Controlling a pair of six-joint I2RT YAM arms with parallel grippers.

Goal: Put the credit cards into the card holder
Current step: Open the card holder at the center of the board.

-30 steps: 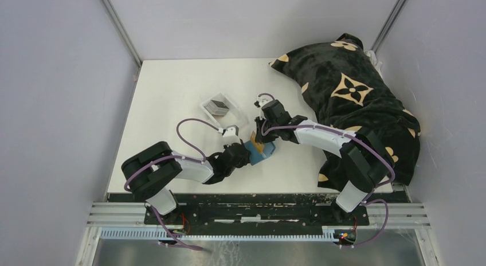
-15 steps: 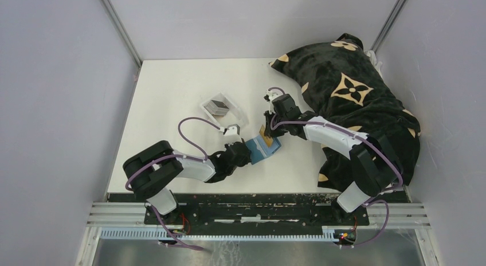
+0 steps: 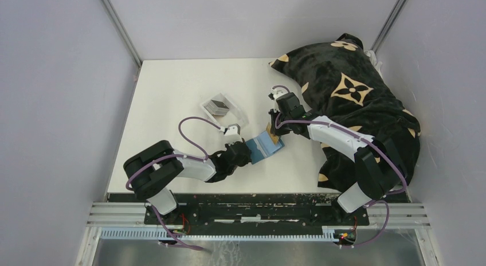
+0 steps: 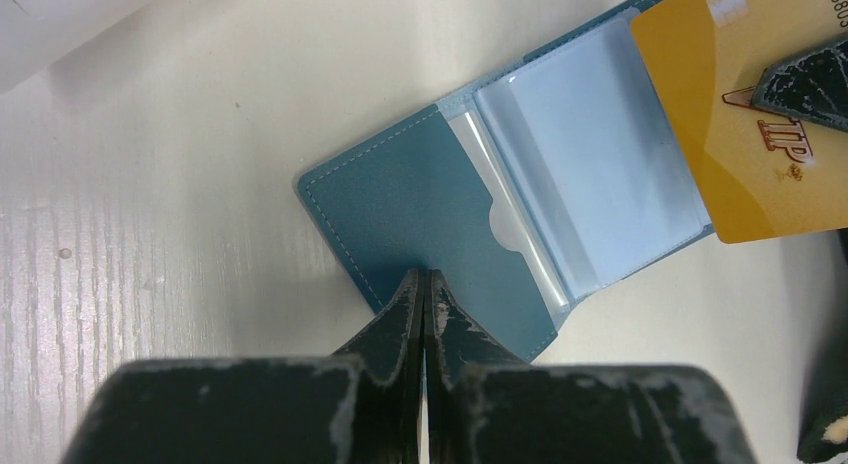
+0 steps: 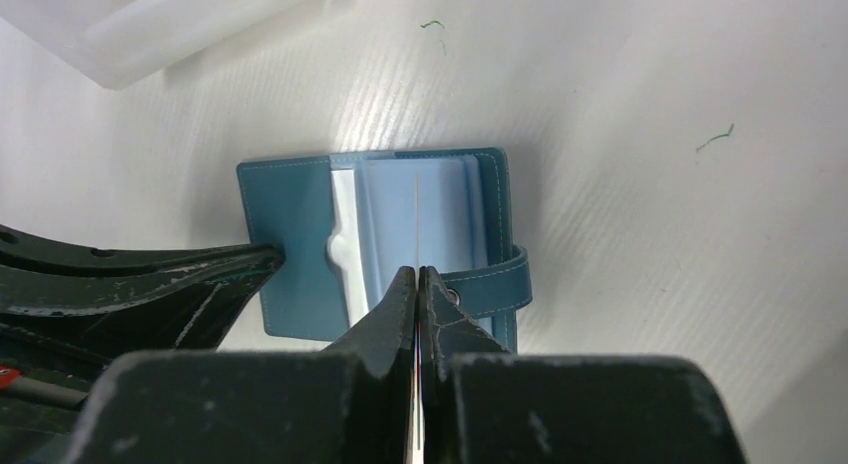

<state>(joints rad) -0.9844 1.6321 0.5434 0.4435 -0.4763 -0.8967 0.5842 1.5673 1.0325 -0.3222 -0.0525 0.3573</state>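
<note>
Left wrist view: pressing down on the near flap of the open teal card holder on the table with the closed left gripper; clamping a gold credit card in the closed right gripper, overlapping the holder's clear sleeves.

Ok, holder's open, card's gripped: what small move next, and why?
I'd shift the gold card toward the spine: the right gripper holds it over the clear sleeves' outer edge, while the notched opening seems to face the card holder flap pressed down by the left gripper.
</note>
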